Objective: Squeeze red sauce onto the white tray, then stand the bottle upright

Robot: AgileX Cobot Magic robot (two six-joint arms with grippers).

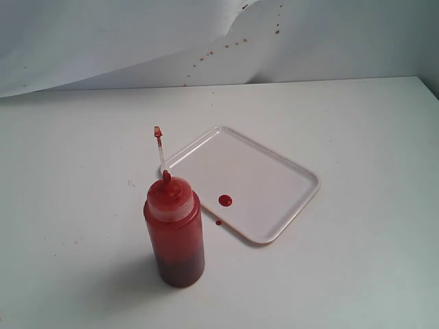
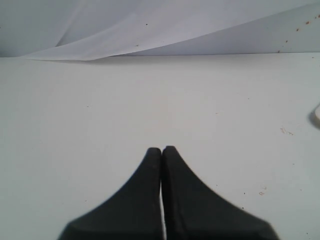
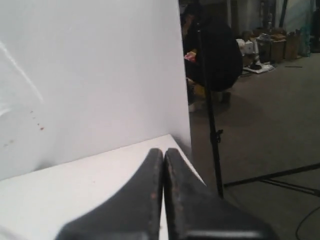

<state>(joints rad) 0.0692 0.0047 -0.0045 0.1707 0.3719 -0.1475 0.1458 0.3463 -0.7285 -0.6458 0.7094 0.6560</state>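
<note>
bottle (image 1: 174, 233) upright just beside white tray (image 1: 274, 171), red sauce (image 1: 225, 200) drop on tray. left gripper (image 2: 161, 150) and right gripper (image 3: 163, 151) both pinched closed, empty, well clear of bottle.

The left end effector (image 2: 161, 150): two matte black fingers (image 2: 135, 205), broad at the base, curving in to narrow rounded tips. The right end effector (image 3: 163, 151): same look, a black tapered pair with plain smooth faces.

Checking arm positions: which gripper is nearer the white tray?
Probably left: the left gripper faces the table with the white tray's corner at its view's edge; the right gripper faces the table's corner, tray unseen.
</note>
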